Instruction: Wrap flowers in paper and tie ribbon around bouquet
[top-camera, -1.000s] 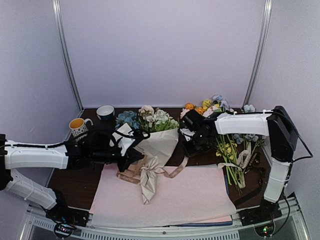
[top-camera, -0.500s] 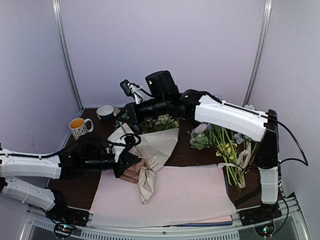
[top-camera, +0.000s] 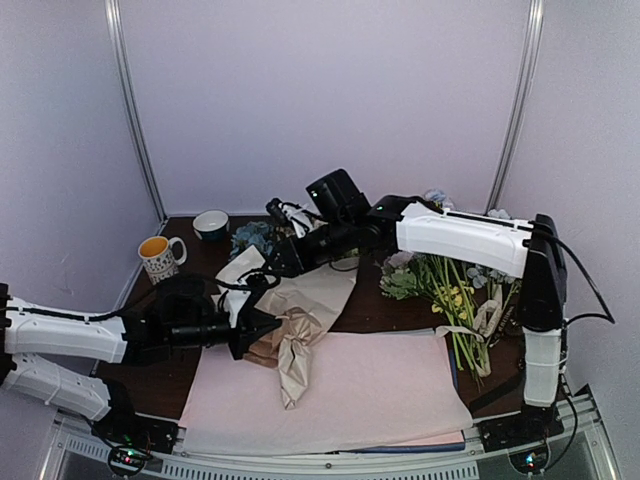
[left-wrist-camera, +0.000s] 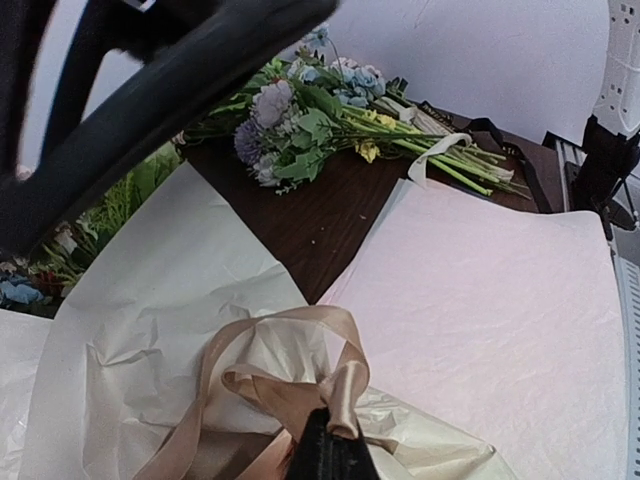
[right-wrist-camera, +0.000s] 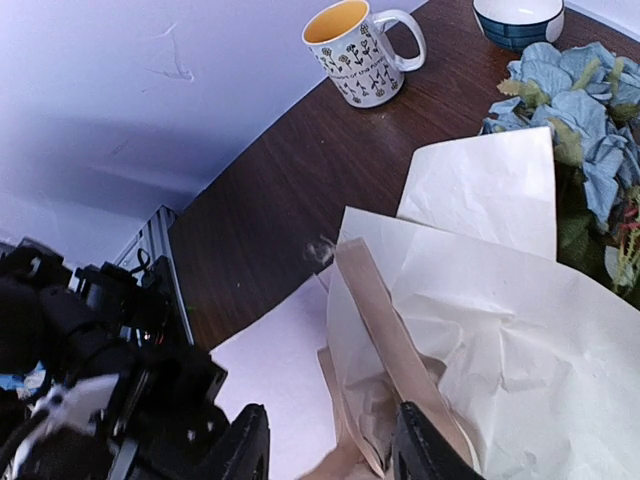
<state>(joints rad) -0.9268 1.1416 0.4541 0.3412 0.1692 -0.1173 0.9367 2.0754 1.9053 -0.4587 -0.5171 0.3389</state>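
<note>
My left claw (left-wrist-camera: 325, 452) is shut tight on the narrow shiny tan ribbon (left-wrist-camera: 285, 365). The left wrist camera shows it best. The black tips pinch the ribbon right at its knot. Two soft loops curl up from there and rest on the paper.

My right claw (right-wrist-camera: 335, 455) is partly open. Its two black fingers (right-wrist-camera: 250, 450) stand apart and hold nothing. One flat tail of the ribbon lies on the paper. It runs down close by the finger on the right side of that picture. I cannot tell if it touches that finger.

The bouquet (top-camera: 300, 330) lies in the middle of the dark brown wooden table (top-camera: 395, 315), between my two arms. It is a cone made of the big, creased, cream-beige sheet of paper (right-wrist-camera: 500, 330). Its thin end points toward me and rests on the pale pink sheets (top-camera: 380, 385). Its wide end points to the back wall.

The long-stemmed pretend flowers (right-wrist-camera: 565, 85) poke out of the wide end, with dusty blue heads and green leaves. From above, my right arm hangs over them and hides most of them.

At the back left stands a white mug (right-wrist-camera: 360, 50) with little black drawings and a yellow inside. A small blue bowl (right-wrist-camera: 518, 15) sits close to the blue heads. On the right lies a loose bunch (top-camera: 455, 290) with yellow blooms and long green stems. A dark strap (left-wrist-camera: 510, 150) lies just beside it.
</note>
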